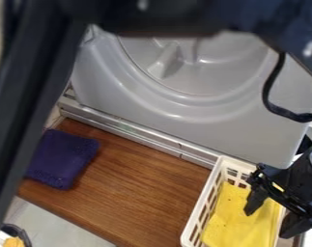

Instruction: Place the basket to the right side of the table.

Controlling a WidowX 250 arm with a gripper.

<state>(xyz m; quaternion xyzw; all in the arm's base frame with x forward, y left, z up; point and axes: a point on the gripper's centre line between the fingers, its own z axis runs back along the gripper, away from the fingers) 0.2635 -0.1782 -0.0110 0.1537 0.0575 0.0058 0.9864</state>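
A grey laundry machine (pixel 184 108) with a rounded door recess is bounding the far side of the wooden table (pixel 142 193), and a metallic rail (pixel 138 135) is running along its foot. A purple folded cloth (pixel 63 157) is lying at the table's left end, its outer side partly hiding behind a dark beam (pixel 29 91) that is slanting down the left of the camera view. More dark, blurred structure is crossing the top, with a black cable (pixel 268 91) looping down at the right.

The white basket (pixel 200 207) is sitting at the right end of the table, its far corner coming close to the rail and machine, and a yellow cloth (pixel 239 219) is lying inside it. The black gripper (pixel 269 223) is hanging over the basket's right side with its fingers standing apart, one over the yellow cloth and the other toward the outside of the right rim; whether either is touching the rim, I cannot tell.

Bare wood is stretching between the purple cloth and the basket. The table's near edge is slanting down toward the bottom of the view, and pale floor (pixel 61 222) is showing beyond it, with a dark-rimmed container (pixel 19 234) at the lower left corner.
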